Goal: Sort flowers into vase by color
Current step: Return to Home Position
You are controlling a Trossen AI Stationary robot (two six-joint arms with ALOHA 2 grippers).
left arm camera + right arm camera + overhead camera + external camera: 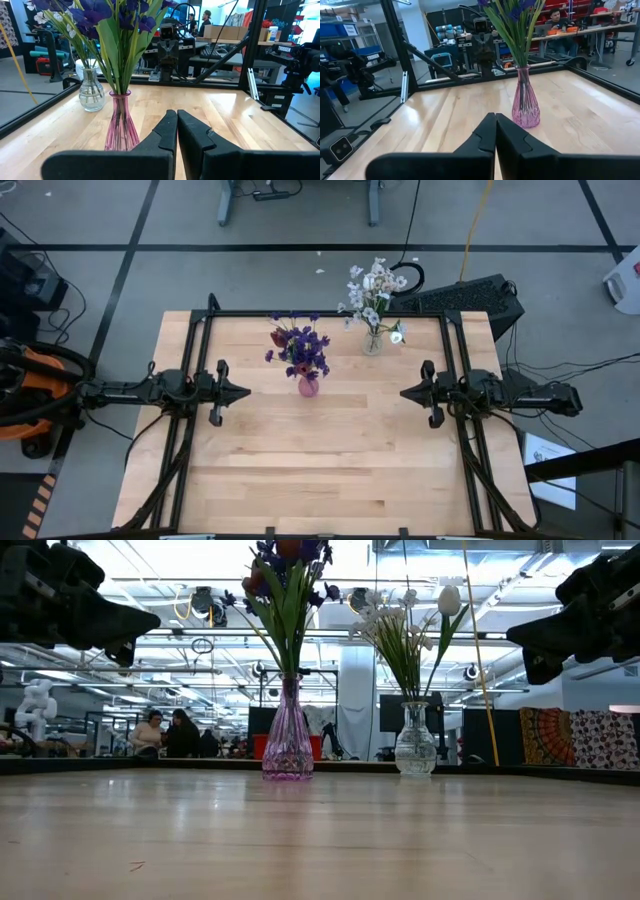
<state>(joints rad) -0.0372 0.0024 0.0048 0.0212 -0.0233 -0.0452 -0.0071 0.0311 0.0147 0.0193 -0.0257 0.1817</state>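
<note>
Rest explains the pose: my left tool (243, 392) and right tool (405, 393), each pinched closed on nothing, hang at opposite sides of the surface (330, 470), pointing inward. Between them the purple flowers (298, 348) stand in the purple vase (308, 386). The white flowers (372, 290) fill the clear vase (373, 342) beyond, so sorting looks done.

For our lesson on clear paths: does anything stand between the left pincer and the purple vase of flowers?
Nothing visible does. Only bare table lies between the shut left pincer and the purple vase. The clear vase stands off that line, farther back; the right pincer waits opposite.
</note>
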